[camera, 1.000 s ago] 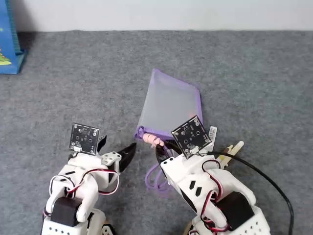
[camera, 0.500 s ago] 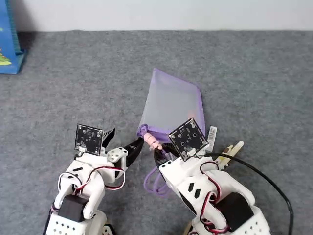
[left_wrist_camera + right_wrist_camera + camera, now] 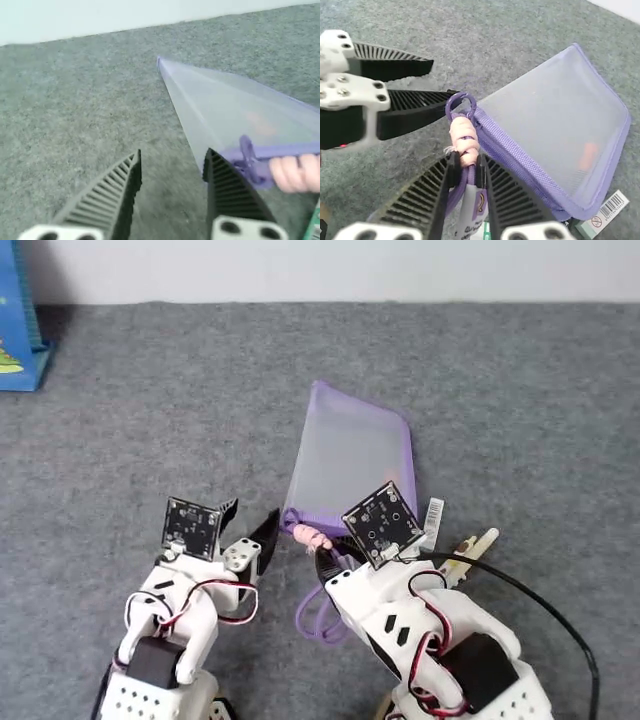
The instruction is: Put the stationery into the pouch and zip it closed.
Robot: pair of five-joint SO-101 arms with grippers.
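We can make out little writing. A white barcode label lies at the pouch's near corner beside the right arm, its print too small to read. A white tag with faint marks hangs between the right claw's fingers, and a blue box with coloured print stands at the far left edge of the counter.

The purple mesh pouch lies flat on the grey counter, just ahead of both arms. The right claw is pinched narrow on the pink pull fixed to the pouch's zipper end. The left claw is partly open with nothing in it, one finger just beside the pouch's corner.

From the right wrist view we see a purple ring above the pink pull, with a tip of the left claw right next to it, and an orange shape inside the mesh. The high view adds a purple cord looped on the counter between the arms, and pale wooden sticks beside the right arm.
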